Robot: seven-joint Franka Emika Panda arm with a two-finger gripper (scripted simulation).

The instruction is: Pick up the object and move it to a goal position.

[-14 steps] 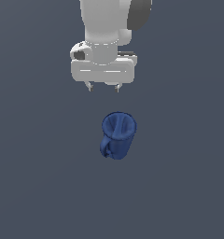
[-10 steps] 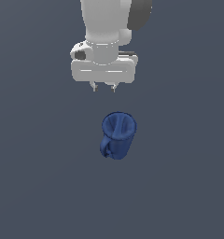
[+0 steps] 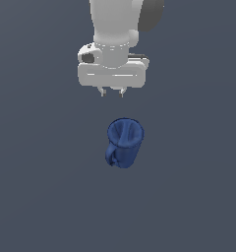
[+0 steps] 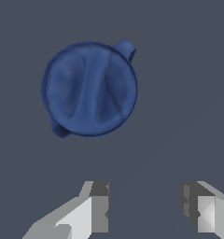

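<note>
Main risk: bad descent line. Hand (image 3: pixel 112 92) hangs above and well apart from cup (image 3: pixel 124 142), not yet centred over it in the wrist view, where cup (image 4: pixel 89 88) sits off from the gap between the fingertips (image 4: pixel 100 205). Dropping straight down from here would likely miss, or put one finger on the rim and tip the cup or shove it across the surface (image 3: pixel 198 197).

Second risk: width. Cup top looks abt as wide as the finger gap, maybe wider; hard to judge from these views. Clearance thin if closing across the full rim. Could clip the wall, or pinch only an edge and slip on lift, esp. w/ tapered body narrowing toward the base.

Third: handle. Sticks out on the exterior view's left side of the cup, low on the body. Wrist view shows two bumps on the outline, one each side, so handle position not fully clear there. Finger landing on the handle would give a lopsided grip and twist during carry.

Goal position not marked in either view; can't say where the cup must end up.

Hand: fingers apart, moderate gap, empty, touching nothing. Only short tips visible under the palm in the exterior view.

Cup: upright on surface, closed, ridged top up, alone, nearer the camera than the hand in the exterior view.
</note>
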